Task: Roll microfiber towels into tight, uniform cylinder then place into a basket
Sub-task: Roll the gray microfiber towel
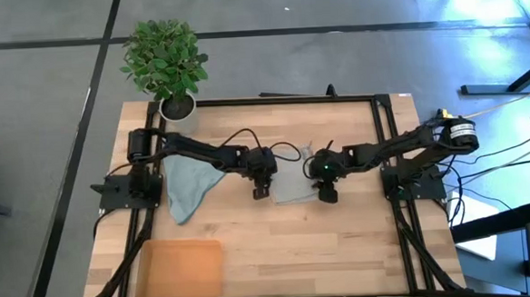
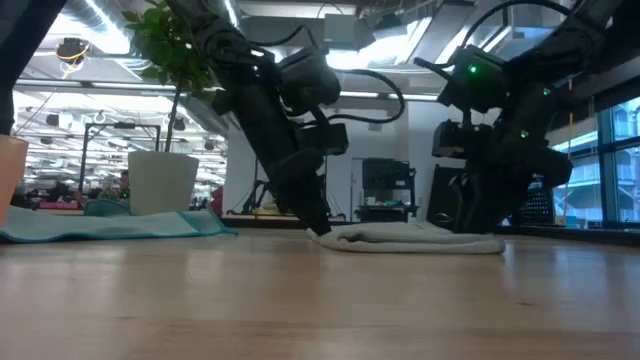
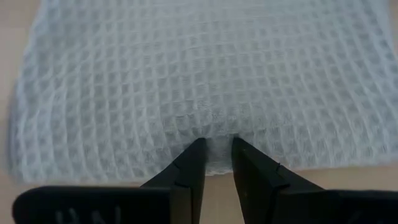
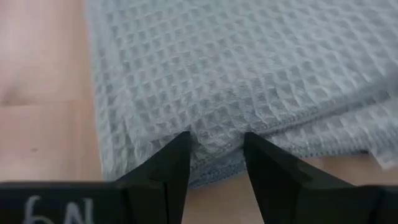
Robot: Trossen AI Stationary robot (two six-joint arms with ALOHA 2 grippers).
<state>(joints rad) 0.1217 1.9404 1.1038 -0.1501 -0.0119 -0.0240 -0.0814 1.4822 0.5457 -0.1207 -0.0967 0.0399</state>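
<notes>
The pale grey waffle towel (image 1: 294, 176) lies folded flat at the table's middle; it also shows in the low view (image 2: 415, 238). My left gripper (image 1: 263, 190) is at its near left corner and my right gripper (image 1: 326, 193) at its near right corner, each part open at the towel's edge. The blue-teal towel (image 1: 190, 184) lies crumpled on the table at the left, under my left arm. The orange-tan basket (image 1: 180, 269) sits at the near left corner. My left gripper holds its two fingertips part open at the grey towel's left edge (image 3: 216, 148), slanting down from the near side. The cloth puckers a little between them and the rest lies flat on the table. One layer or several, I cannot tell. My right gripper holds its two fingers part open at the grey towel's right folded edge (image 4: 214, 144), slanting down from the near side. Several layers show at that edge, bunched up between the fingers. The rest of the towel lies flat on the table.
A white pot with a green plant (image 1: 172, 70) stands at the table's far left corner. Bare wood (image 1: 343, 253) lies between the grey towel and the table's near edge, right of the basket.
</notes>
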